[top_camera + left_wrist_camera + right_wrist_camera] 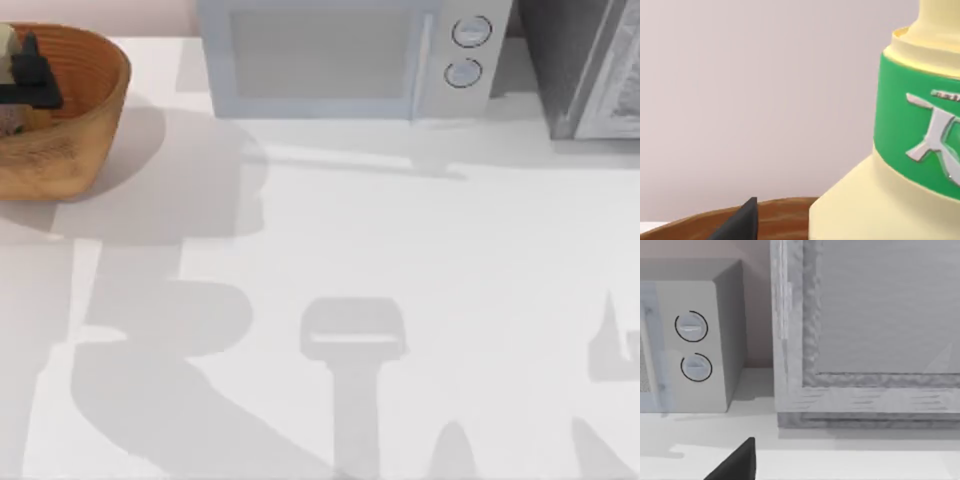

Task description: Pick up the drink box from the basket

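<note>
The basket [70,120] is sitting at the far left of the table [420,280], cut by the top view's left edge; the left gripper [28,70] is showing as a dark shape down inside it, with a pale sliver of the drink box [8,50] just beside it toward the left edge. In the left wrist view the drink box [900,170] is looming right at the camera, pale yellow with a green band, one dark fingertip [742,222] of the left gripper beside it and the basket's brown rim [780,212] below; the box is appearing to stand upright, its long axis vertical, though whether the fingers are clamped on it or apart cannot be told. The left arm is plainly the nearer one. The right arm is idling toward the table's right, its camera facing the microwave [690,340] and a grey cabinet [865,330]; one of its fingertips [740,460] is showing, its spread not readable.
</note>
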`<state>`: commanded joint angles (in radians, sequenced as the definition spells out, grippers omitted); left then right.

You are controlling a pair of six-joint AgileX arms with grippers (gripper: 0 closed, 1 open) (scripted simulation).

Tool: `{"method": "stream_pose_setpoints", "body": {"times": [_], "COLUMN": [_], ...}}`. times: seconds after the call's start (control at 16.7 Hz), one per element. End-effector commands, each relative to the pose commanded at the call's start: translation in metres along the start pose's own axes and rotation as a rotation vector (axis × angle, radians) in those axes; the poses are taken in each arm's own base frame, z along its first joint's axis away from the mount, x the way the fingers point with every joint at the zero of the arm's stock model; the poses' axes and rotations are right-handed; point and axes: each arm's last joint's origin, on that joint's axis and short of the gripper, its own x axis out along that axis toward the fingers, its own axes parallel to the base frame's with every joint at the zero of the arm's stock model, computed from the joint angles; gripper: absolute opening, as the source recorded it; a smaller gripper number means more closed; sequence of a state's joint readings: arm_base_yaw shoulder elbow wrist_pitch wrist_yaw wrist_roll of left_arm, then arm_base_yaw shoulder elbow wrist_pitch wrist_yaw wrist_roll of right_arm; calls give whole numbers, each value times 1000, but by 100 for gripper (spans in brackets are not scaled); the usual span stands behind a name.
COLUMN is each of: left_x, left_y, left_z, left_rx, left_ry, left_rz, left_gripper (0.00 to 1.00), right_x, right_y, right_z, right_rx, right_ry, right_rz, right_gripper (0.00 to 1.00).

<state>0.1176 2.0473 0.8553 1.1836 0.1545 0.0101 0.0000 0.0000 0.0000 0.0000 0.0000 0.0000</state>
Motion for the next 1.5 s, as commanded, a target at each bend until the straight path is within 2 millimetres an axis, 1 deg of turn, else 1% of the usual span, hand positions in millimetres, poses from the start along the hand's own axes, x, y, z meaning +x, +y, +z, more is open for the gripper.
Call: {"method": "stream_pose_setpoints", "body": {"times": [0.12, 0.36, 1.14, 1.2, 1.5], "left_x": [5, 6, 6, 6, 6], "left_y": [0, 0, 0, 0, 0], "left_z": [0, 0, 0, 0, 0], "left_rx": [0, 0, 0, 0, 0], "left_ry": [0, 0, 0, 0, 0], "left_rz": [0, 0, 0, 0, 0], "left_gripper": [100, 100, 2, 0, 0], "right_x": [0, 0, 0, 0, 0], "right_y": [0, 0, 0, 0, 0], "right_z": [0, 0, 0, 0, 0], "right_rx": [0, 0, 0, 0, 0], "right_ry": [0, 0, 0, 0, 0], "right_rz": [0, 0, 0, 0, 0], "right_gripper": [100, 100, 100, 100, 100]}}
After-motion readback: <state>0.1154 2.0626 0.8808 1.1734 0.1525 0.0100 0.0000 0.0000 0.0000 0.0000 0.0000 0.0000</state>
